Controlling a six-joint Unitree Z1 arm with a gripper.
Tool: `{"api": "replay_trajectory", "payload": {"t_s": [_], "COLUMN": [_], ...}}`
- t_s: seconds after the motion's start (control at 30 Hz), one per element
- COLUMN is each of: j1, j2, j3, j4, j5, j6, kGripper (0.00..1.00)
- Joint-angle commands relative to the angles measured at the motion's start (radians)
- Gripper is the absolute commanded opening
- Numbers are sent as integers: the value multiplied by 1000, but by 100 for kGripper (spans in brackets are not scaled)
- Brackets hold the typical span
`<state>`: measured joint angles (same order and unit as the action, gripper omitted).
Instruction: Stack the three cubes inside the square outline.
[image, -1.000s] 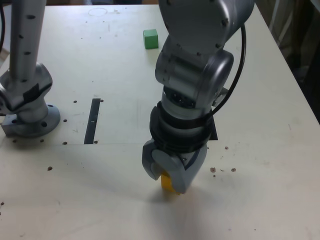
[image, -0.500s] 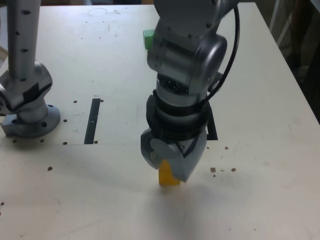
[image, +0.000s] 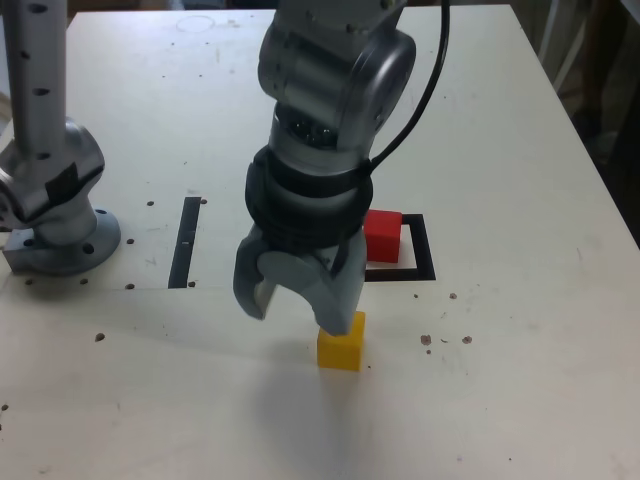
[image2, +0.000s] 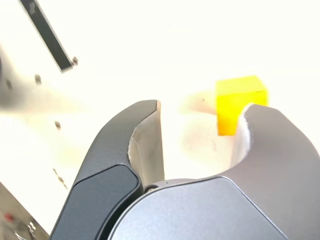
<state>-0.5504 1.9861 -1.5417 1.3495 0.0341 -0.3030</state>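
A yellow cube (image: 340, 350) rests on the white table, in front of the square outline and outside it. My gripper (image: 297, 308) hangs just above and to the exterior view's left of it, open, with nothing between the jaws. In the wrist view the yellow cube (image2: 237, 100) sits just past one fingertip (image2: 270, 135) of the gripper (image2: 202, 125). A red cube (image: 383, 235) stands inside the black square outline (image: 422, 252), partly behind my arm. The green cube is hidden behind the arm.
A grey arm base (image: 60, 215) stands at the exterior view's left. A thin black strip (image: 185, 241) lies between it and my gripper. The table's right edge (image: 600, 190) runs near dark clutter. Small screw holes and specks dot the tabletop.
The jaws have opened from shut. The arm has swung toward the exterior view's left and lifted slightly, uncovering the red cube and the outline. The yellow cube stays in place on the table.
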Motion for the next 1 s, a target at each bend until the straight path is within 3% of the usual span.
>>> {"api": "replay_trajectory", "payload": {"t_s": [0.0, 0.27, 0.73, 0.97], "j1": [2, 11, 44, 52], "j2": [5, 32, 45, 28], "j3": [2, -3, 41, 166], "j4": [-13, -57, -131, -266], "j5": [-17, -75, -59, -108], "j6": [-18, -31, 61, 47], "kGripper": [100, 100, 100, 100]}}
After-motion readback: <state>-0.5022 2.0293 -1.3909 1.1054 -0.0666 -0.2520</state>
